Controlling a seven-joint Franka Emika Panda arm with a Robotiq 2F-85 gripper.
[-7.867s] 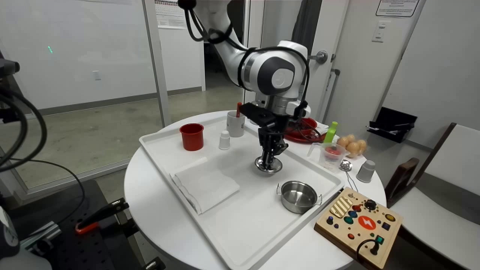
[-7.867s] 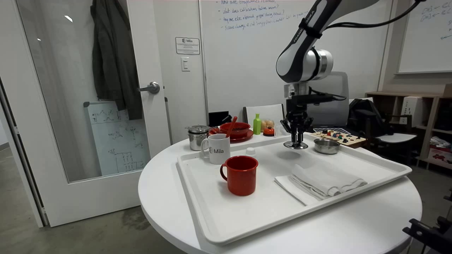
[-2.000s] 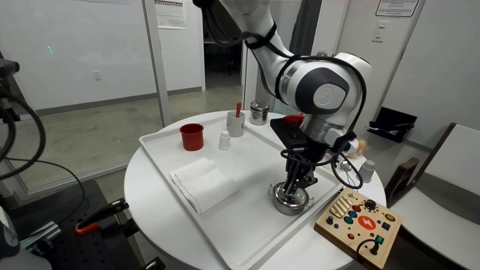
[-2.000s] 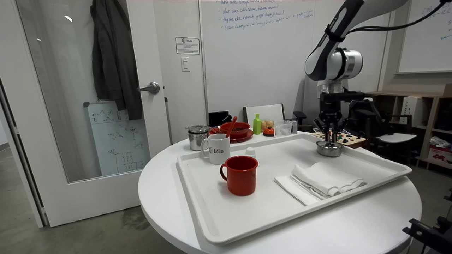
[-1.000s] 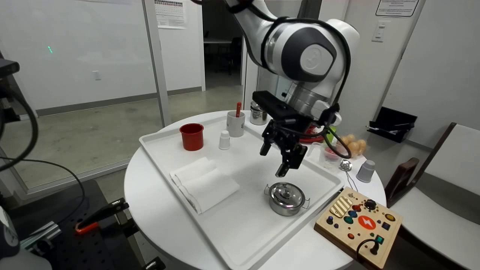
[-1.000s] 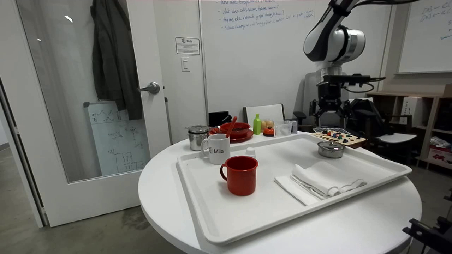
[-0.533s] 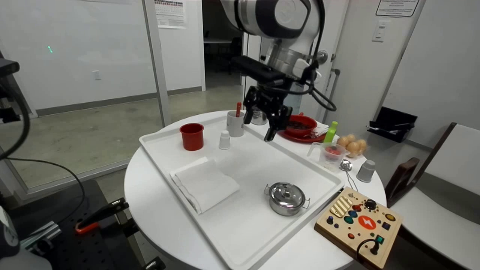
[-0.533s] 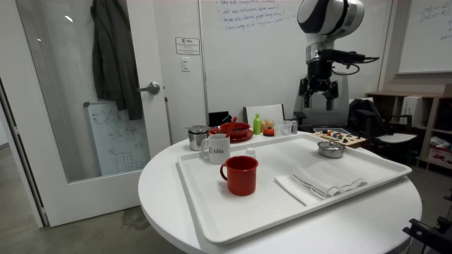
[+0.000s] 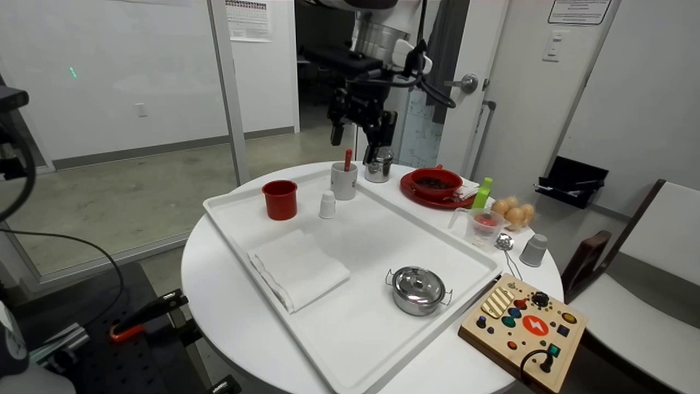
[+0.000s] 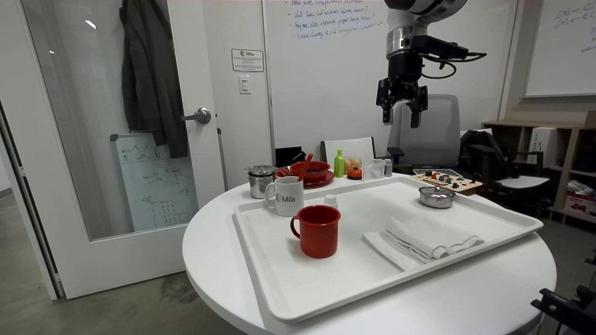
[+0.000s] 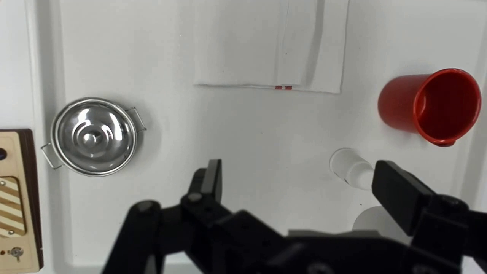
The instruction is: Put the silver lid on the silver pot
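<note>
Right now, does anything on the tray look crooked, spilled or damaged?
Nothing stands out. The silver lid looks evenly seated on the silver pot, the red cup and white mug stand upright, the cloth lies folded, and no spill or damage shows.

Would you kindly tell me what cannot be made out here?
Inside of the silver pot: hidden by the silver lid in every view.
White mug: partly hidden by the gripper in the wrist view.
Arm: cut off by the top edge in both exterior views.

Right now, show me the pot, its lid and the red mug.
Pot (image 9: 414,306): in an exterior view, on the outer wall.
Lid (image 11: 91,139): in the wrist view, on the knob.
Red mug (image 10: 319,235): in an exterior view, on its side.
</note>
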